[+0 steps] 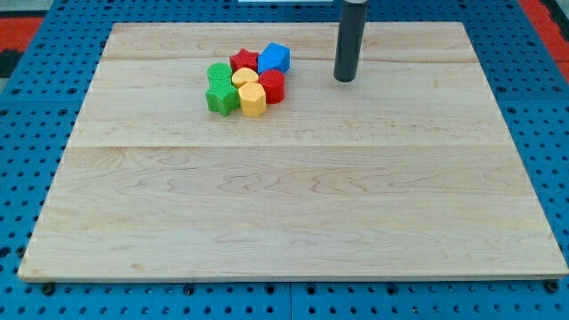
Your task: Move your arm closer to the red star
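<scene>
The red star (244,60) lies at the top of a tight cluster of blocks in the upper left part of the wooden board (293,204). My tip (344,79) rests on the board to the right of the cluster, well apart from the star. A blue block (275,58) sits between the star and my tip. The dark rod rises straight up out of the view's top.
In the same cluster, a red cylinder-like block (272,86) lies below the blue block. Two yellow blocks (246,76) (252,100) sit in the middle. Two green blocks (219,74) (221,97) sit on the left. A blue pegboard (27,133) surrounds the board.
</scene>
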Controlling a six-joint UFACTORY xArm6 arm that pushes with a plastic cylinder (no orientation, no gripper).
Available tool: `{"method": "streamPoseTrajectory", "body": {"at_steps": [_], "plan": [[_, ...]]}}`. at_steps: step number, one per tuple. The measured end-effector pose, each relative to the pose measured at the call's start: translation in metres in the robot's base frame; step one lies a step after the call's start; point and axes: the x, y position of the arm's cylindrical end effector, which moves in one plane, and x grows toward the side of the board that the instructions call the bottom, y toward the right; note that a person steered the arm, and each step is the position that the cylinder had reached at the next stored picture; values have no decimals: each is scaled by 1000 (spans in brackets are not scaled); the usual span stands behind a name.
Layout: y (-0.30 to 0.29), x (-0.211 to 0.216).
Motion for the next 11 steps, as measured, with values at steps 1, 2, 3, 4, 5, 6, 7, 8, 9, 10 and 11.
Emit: {"method": "streamPoseTrajectory", "body": {"at_steps": [1, 2, 3, 4, 5, 6, 7, 8, 9, 10, 11], "plan": [[0, 2], [1, 4], [13, 6], [-18, -12], [-47, -23], [-49, -39], [-54, -62], [-95, -77], [-151, -78], [-182, -77], [-176, -55]]}}
